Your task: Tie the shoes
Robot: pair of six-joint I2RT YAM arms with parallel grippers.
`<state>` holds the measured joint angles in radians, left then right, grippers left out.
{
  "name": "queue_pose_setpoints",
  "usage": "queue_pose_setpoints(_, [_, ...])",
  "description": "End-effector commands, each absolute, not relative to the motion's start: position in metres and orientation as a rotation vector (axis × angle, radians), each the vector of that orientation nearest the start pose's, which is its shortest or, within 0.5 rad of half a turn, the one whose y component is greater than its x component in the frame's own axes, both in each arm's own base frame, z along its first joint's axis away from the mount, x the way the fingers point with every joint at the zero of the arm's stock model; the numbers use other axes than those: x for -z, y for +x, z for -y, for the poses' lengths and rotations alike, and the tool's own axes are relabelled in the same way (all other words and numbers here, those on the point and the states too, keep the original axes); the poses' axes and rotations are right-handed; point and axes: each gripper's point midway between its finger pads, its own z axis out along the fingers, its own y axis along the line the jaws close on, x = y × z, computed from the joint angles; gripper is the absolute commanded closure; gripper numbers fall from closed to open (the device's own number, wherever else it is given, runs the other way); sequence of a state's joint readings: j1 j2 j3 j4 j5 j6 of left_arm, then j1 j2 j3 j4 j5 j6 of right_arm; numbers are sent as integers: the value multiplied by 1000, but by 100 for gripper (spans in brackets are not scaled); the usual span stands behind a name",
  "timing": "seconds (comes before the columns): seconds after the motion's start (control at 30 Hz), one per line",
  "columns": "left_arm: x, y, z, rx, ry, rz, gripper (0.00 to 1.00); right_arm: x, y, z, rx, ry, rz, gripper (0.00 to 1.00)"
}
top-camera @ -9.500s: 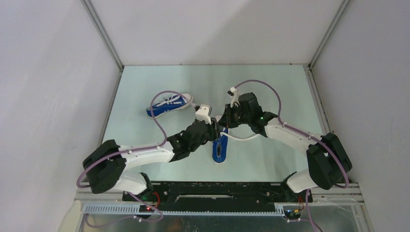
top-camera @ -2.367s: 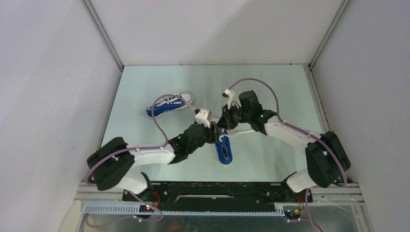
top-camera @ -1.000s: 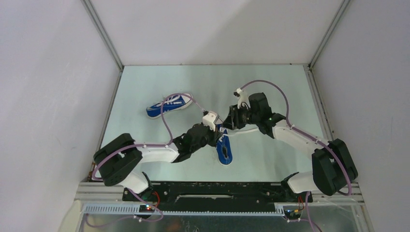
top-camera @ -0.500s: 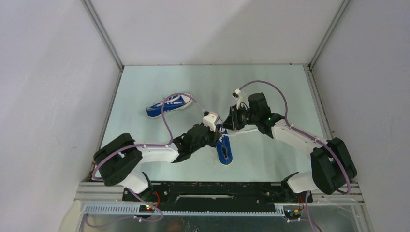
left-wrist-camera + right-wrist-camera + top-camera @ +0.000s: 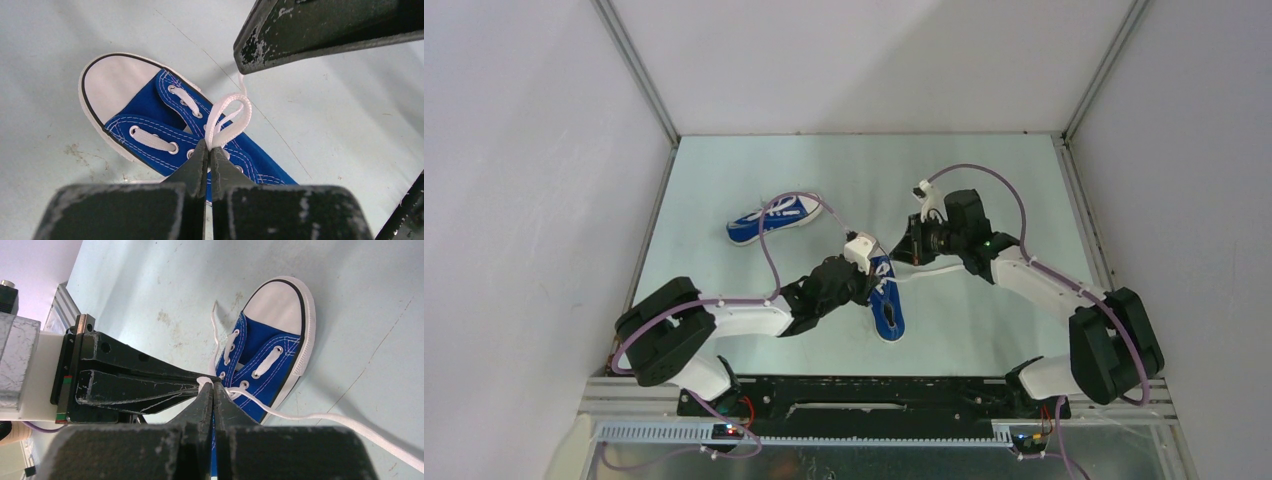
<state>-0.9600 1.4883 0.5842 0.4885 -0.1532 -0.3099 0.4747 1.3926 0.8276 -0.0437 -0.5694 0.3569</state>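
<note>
One blue shoe (image 5: 888, 303) lies at the table's middle, toe pointing away; it also shows in the left wrist view (image 5: 145, 112) and the right wrist view (image 5: 272, 357). My left gripper (image 5: 873, 265) (image 5: 210, 146) is shut on a loop of its white lace (image 5: 227, 115) above the eyelets. My right gripper (image 5: 904, 254) (image 5: 213, 386) is shut on nothing, apart from and above the left one, near the lace whose free length (image 5: 325, 417) trails right across the table. The second blue shoe (image 5: 774, 217) lies apart at the back left.
White walls with metal corner rails (image 5: 639, 75) close in the pale green table (image 5: 984, 180) on three sides. The left arm's purple cable (image 5: 769, 250) arcs over the second shoe. The arm bases stand at the near edge (image 5: 874, 395).
Over the last second the right gripper shifted slightly right; the left one stayed at the lace. Since 9.5 s ago the near shoe has turned, its heel swinging right.
</note>
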Motion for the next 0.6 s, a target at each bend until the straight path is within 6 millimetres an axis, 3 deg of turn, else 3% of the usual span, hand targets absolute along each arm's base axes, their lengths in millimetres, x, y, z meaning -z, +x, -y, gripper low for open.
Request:
queue_pose_setpoints(0.0, [-113,254,336,676,557,-1888,100,-165,284,-262,-1070,-467,-2154,100])
queue_pose_setpoints(0.07, [-113,254,335,676,558,-1887,100,-165,283,-261,-1071,-472,-2157,90])
queue_pose_setpoints(0.1, [-113,254,335,676,558,-1885,100,-164,282,-261,-1072,-472,-2161,74])
queue_pose_setpoints(0.17, [-115,255,335,676,559,-1879,100,-163,280,-262,-1082,-477,-2168,62])
queue_pose_setpoints(0.23, [-117,255,336,677,560,-1872,100,-163,276,-265,-1098,-494,-2160,56])
queue_pose_setpoints(0.37, [-120,256,336,675,562,-1863,100,-160,270,-275,-1118,-529,-2160,53])
queue_pose_setpoints(0.57, [-125,257,335,676,556,-1848,100,-148,270,-280,-1137,-528,-2192,60])
